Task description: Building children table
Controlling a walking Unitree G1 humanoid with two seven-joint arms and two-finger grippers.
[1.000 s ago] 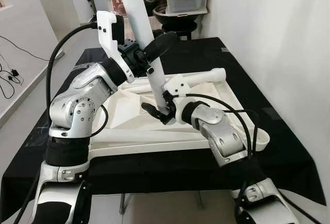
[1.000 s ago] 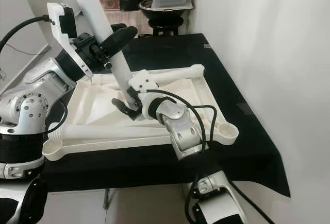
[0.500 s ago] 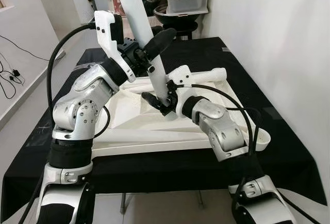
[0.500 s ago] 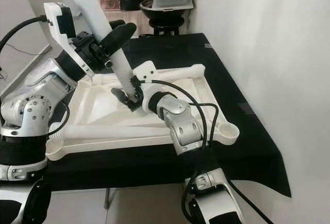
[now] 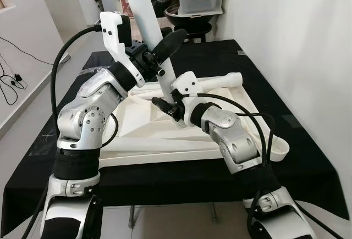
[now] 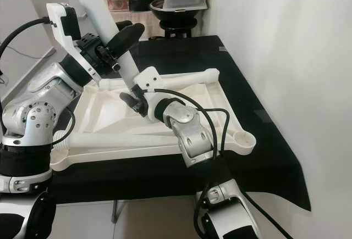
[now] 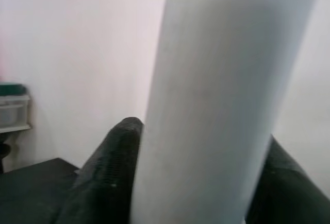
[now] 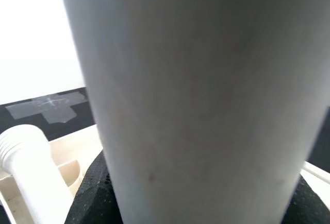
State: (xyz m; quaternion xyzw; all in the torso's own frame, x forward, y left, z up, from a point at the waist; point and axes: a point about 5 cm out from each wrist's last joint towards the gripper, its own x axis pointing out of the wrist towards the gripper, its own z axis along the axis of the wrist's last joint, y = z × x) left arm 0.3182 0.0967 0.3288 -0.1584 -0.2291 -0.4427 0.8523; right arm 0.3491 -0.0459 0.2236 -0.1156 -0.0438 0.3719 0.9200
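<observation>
A white table top lies upside down on the black-covered table. A long white table leg stands tilted over it, its upper end beyond the picture's edge. My left gripper is shut around the leg partway up; black fingers flank the tube. Lower down, my right gripper is shut on the same leg near its bottom end, just above the top's underside. Two more white legs lie on the top, one at the back and one along the front.
An open round socket sits at the top's near right corner. Behind the table stands a stool with a bowl and lidded plastic boxes. A white wall runs close along the right. Cables hang along the wall at left.
My right gripper has slid up and slightly away along the leg's lower end. The left gripper keeps its hold in nearly the same spot.
</observation>
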